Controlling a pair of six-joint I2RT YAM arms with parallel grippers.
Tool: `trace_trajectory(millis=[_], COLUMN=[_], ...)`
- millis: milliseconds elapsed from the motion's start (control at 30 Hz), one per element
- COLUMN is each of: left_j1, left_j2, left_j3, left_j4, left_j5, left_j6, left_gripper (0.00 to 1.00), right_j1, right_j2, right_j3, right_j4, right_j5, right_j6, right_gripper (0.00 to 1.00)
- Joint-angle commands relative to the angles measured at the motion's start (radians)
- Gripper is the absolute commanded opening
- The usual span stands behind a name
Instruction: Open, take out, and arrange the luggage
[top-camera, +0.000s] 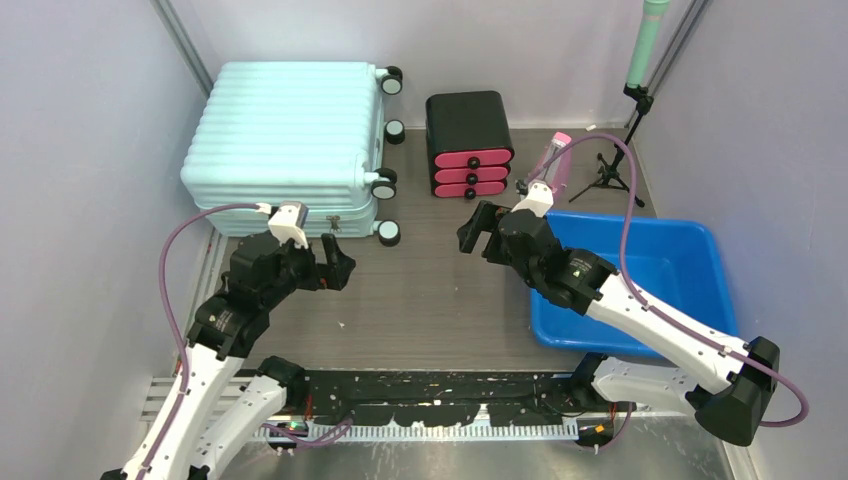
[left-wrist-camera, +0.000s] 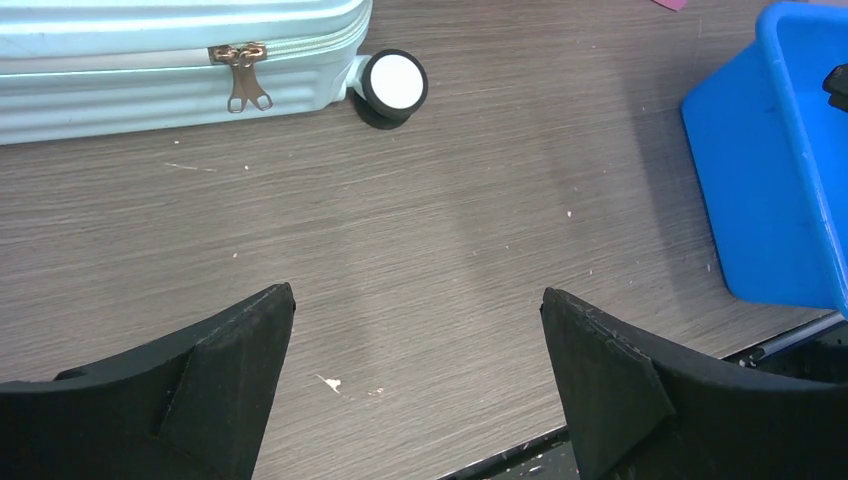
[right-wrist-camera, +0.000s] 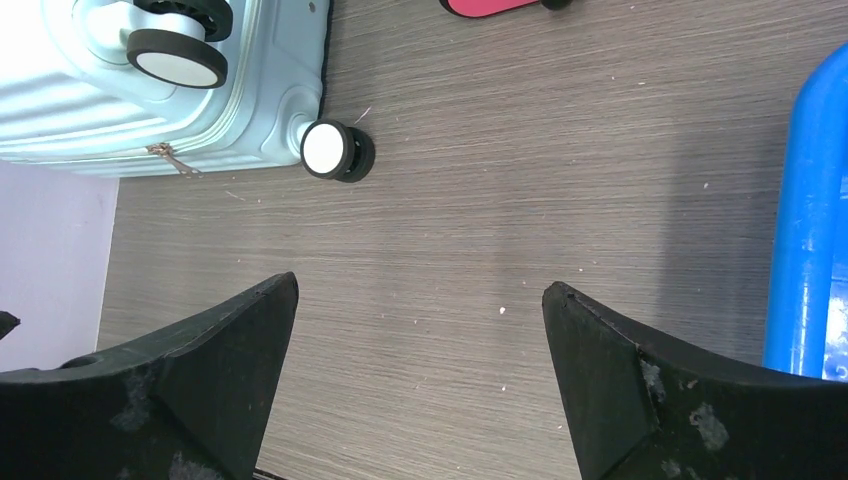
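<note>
The luggage (top-camera: 285, 140) is lying flat and zipped shut at the table's (top-camera: 430, 290) far left corner. The left gripper (top-camera: 338, 265) is hovering just off its near side and the right gripper (top-camera: 478, 228) over mid-table, both spread wide and gripping nothing, seemingly lining up on the zip pulls (left-wrist-camera: 242, 85) hanging toward them.

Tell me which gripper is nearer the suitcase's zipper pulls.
Left. The left gripper hovers just in front of the zipper pulls; the right gripper hangs farther off, beside the blue tub.
</note>
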Motion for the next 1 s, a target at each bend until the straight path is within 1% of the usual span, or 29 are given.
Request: trace_trajectory(millis=[0, 300, 400, 467, 500, 533, 567, 600, 667, 700, 733, 767, 800, 900, 933, 967], left_j1=[-0.005, -0.006, -0.006, -0.007, -0.007, -0.008, -0.008, -0.008, -0.008, -0.008, -0.008, -0.008, -0.009, -0.014, -0.015, -0.017], left_j2=[-0.012, -0.014, -0.009, -0.010, -0.014, -0.021, -0.028, -0.036, -0.066, -0.088, -0.119, -0.139, -0.153, -0.180, -0.184, -0.187], left_j3=[-0.002, 0.007, 0.041, 0.079, 0.096, 0.110, 0.120, 0.125, 0.113, 0.096, 0.082, 0.077, 0.081, 0.087, 0.086, 0.085], left_j4=[0.046, 0.034, -0.001, -0.042, -0.059, -0.075, -0.090, -0.108, -0.130, -0.128, -0.122, -0.118, -0.123, -0.131, -0.131, -0.126], left_j5=[-0.016, -0.049, -0.158, -0.245, -0.297, -0.356, -0.425, -0.492, -0.615, -0.658, -0.680, -0.689, -0.692, -0.708, -0.714, -0.716], left_j6=[0.019, 0.015, -0.005, -0.009, -0.007, -0.007, -0.012, -0.021, -0.044, -0.053, -0.056, -0.052, -0.050, -0.050, -0.050, -0.049], left_gripper=[0.97, 0.96, 0.92, 0.90, 0.89, 0.89, 0.89, 0.89, 0.89, 0.89, 0.89, 0.89, 0.89, 0.89, 0.89, 0.89], right_j1=[0.005, 0.005, 0.005, 0.005, 0.005, 0.007, 0.010, 0.017, 0.034, 0.040, 0.056, 0.064, 0.082, 0.122, 0.130, 0.146], right_j2=[-0.010, -0.024, -0.031, -0.028, -0.021, -0.014, 0.013, 0.031, 0.113, 0.176, 0.212, 0.282, 0.315, 0.482, 0.519, 0.588], right_j3=[-0.004, -0.004, -0.019, -0.051, -0.070, -0.112, -0.128, -0.143, -0.118, -0.103, -0.073, -0.060, -0.036, 0.014, 0.025, 0.055], right_j4=[0.054, 0.066, 0.108, 0.185, 0.282, 0.341, 0.462, 0.507, 0.609, 0.625, 0.665, 0.698, 0.751, 0.888, 0.957, 0.988], right_j5=[0.019, 0.053, 0.047, 0.006, -0.032, -0.048, -0.067, -0.070, -0.060, -0.045, -0.039, -0.027, -0.020, 0.004, 0.010, 0.016], right_j6=[0.034, 0.048, 0.025, -0.011, -0.024, -0.039, -0.040, -0.039, -0.048, -0.064, -0.073, -0.092, -0.098, -0.108, -0.110, -0.121], right_gripper=[0.99, 0.97, 0.96, 0.96, 0.96, 0.96, 0.95, 0.94, 0.88, 0.83, 0.78, 0.76, 0.72, 0.67, 0.62, 0.59])
